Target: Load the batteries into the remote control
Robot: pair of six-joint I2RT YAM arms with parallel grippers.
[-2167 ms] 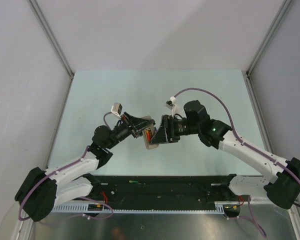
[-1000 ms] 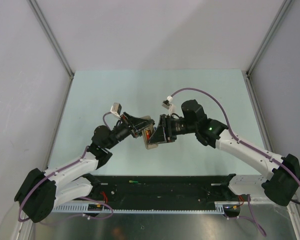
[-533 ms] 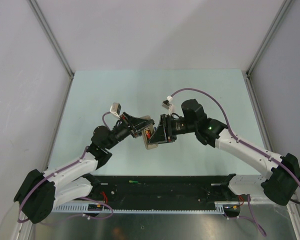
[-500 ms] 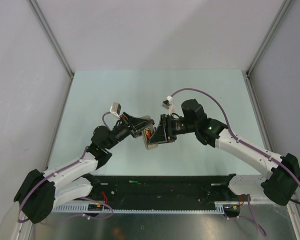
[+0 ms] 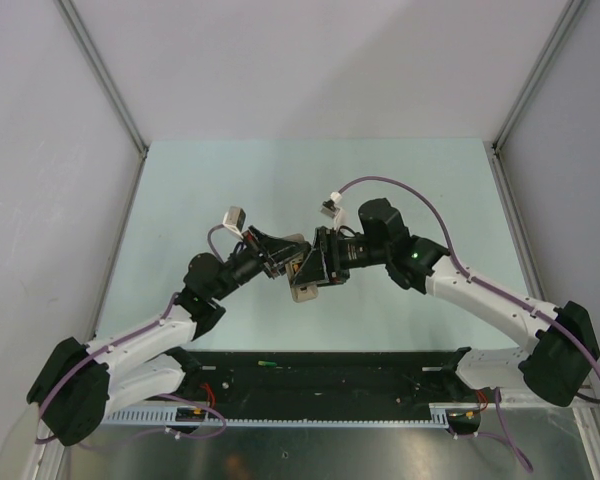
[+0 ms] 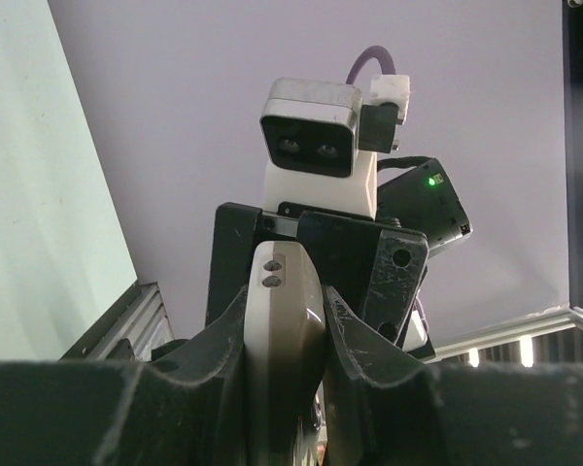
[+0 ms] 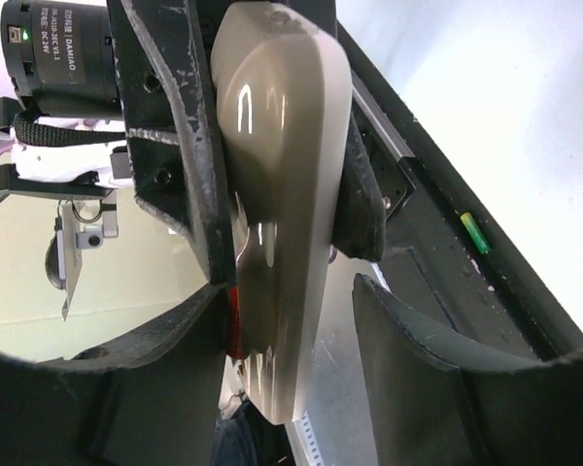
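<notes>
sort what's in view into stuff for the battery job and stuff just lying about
For the job: remote control, clamped in the left pincer; red battery at its side; green battery on the black base rail; right pincer.
Lying about: purple cables; table.

L tool point(image 7: 267, 165) clamps remote control point(image 7: 284, 116); R tool point(image 7: 290, 288) spread astride it.

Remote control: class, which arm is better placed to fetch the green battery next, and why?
Right, probably. The left gripper is clamped on the remote control, holding it up; the right gripper stands open around it, free to go for the green battery.
</notes>
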